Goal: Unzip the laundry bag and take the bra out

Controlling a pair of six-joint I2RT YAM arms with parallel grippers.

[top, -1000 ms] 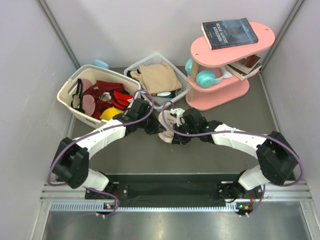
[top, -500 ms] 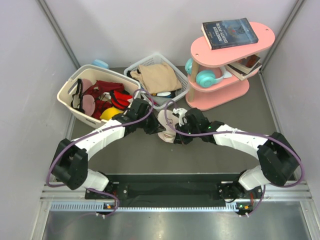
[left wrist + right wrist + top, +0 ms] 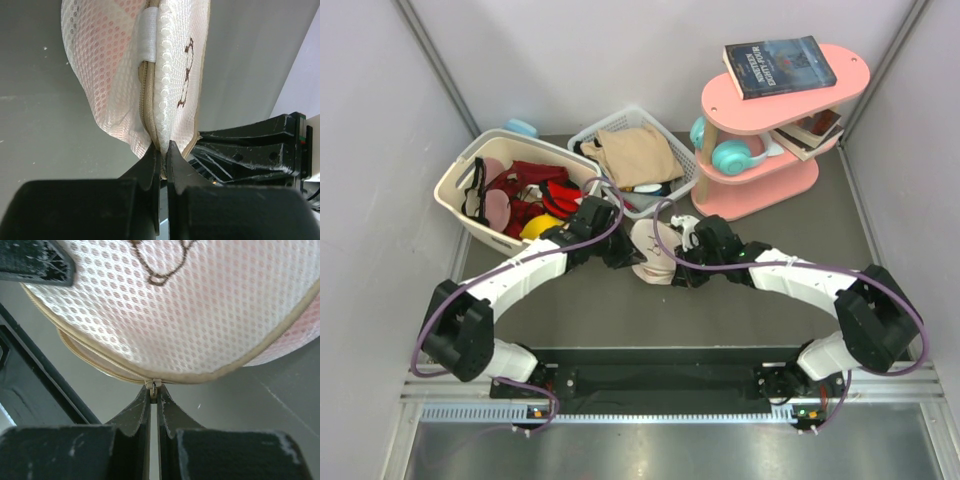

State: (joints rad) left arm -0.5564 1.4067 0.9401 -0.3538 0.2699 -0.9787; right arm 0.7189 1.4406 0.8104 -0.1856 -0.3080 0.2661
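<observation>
- centrally, the bag [image 3: 653, 252] stands on edge at mid-counter [image 3: 620, 315], between both claws.
- left claw [image 3: 161, 150] is clenched on the bag's zip seam.
- right claw [image 3: 154, 390] pinches the small tab on the bag's edge.

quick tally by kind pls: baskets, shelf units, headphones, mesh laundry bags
baskets: 2 (cream plastic basket, white wire-grid basket)
pink shelf unit: 1
teal headphones: 1
laundry bag: 1
total: 5
</observation>
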